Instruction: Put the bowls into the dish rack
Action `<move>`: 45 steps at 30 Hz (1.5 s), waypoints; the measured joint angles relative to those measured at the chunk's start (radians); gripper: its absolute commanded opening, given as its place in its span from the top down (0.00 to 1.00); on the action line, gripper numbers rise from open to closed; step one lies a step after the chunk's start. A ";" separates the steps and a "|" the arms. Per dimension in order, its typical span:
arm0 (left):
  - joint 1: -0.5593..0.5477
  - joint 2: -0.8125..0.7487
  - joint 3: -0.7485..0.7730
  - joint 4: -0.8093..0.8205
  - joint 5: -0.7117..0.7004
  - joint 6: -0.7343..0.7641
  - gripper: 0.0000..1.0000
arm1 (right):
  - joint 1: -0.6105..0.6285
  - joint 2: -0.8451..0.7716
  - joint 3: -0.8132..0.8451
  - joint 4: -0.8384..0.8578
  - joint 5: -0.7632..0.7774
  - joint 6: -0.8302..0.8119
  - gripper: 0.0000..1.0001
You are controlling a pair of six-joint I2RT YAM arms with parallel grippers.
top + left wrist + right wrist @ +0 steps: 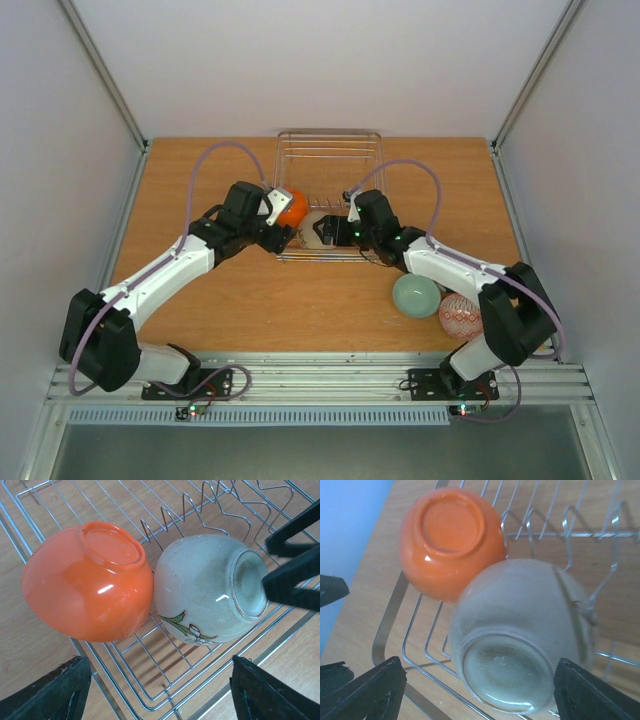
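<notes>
The wire dish rack point(328, 160) stands at the back middle of the table. An orange bowl point(293, 208) and a white bowl with a leaf print point(318, 228) lie tipped side by side, touching, in its near left corner. My left gripper point(281, 226) is open and empty just in front of the orange bowl point(87, 582) and the white bowl point(210, 587). My right gripper point(338, 233) is open, its fingers either side of the white bowl's point(520, 630) foot without touching it. A mint-green bowl point(416, 296) and a red-and-white patterned bowl point(460, 317) sit on the table at the right front.
The rack's wire floor point(154, 663) and upright tines are behind both bowls. Its left rim bar point(390, 611) runs beside the orange bowl point(451, 540). The right gripper's black fingers point(295, 565) reach into the left wrist view. White walls enclose the table.
</notes>
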 measured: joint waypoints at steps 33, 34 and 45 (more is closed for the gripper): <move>0.011 0.040 -0.005 0.016 0.005 0.008 0.24 | 0.121 0.157 0.172 -0.193 0.202 -0.032 0.22; 0.011 0.040 -0.005 0.015 0.005 0.008 0.24 | 0.127 0.163 0.181 -0.204 0.220 -0.034 0.22; 0.021 0.039 -0.013 0.016 0.006 0.012 0.23 | 0.158 0.195 0.213 -0.243 0.335 -0.038 0.32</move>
